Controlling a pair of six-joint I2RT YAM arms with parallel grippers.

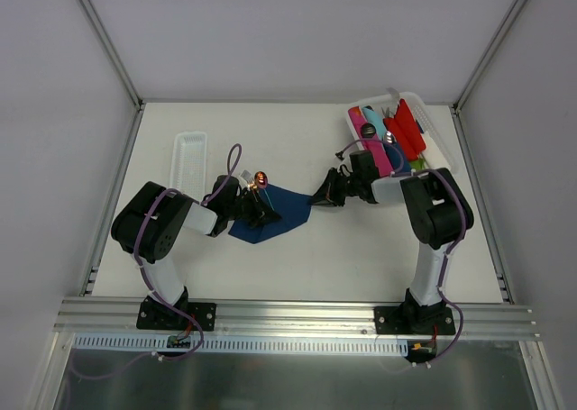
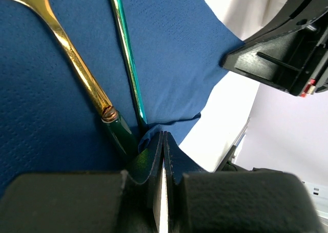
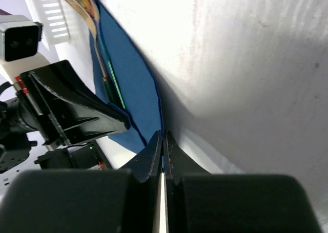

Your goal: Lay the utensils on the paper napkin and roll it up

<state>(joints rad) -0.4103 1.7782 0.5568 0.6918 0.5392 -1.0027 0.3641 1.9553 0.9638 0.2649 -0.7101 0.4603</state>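
Paper napkin [image 1: 287, 210] — mid-table between the two arms, its left part bunched. Utensils [image 2: 77, 69] lie on it, handles close together, heads toward the far edge. Left gripper [image 2: 163, 136]: jaws together, pinching a fold at the napkin's edge. Right gripper [image 3: 163, 136]: jaws together on the napkin's right corner. White tray [image 1: 189, 158] far left — plastic items [image 1: 404, 131] far right.

Nothing legible from where I stand. The paper napkin [image 1: 284, 214] is plain navy with no print. The utensils [image 2: 77, 71] carry no stamp I can make out. The white tray [image 1: 189, 158] shows only bare plastic. Any marks on the arms are too small to read.
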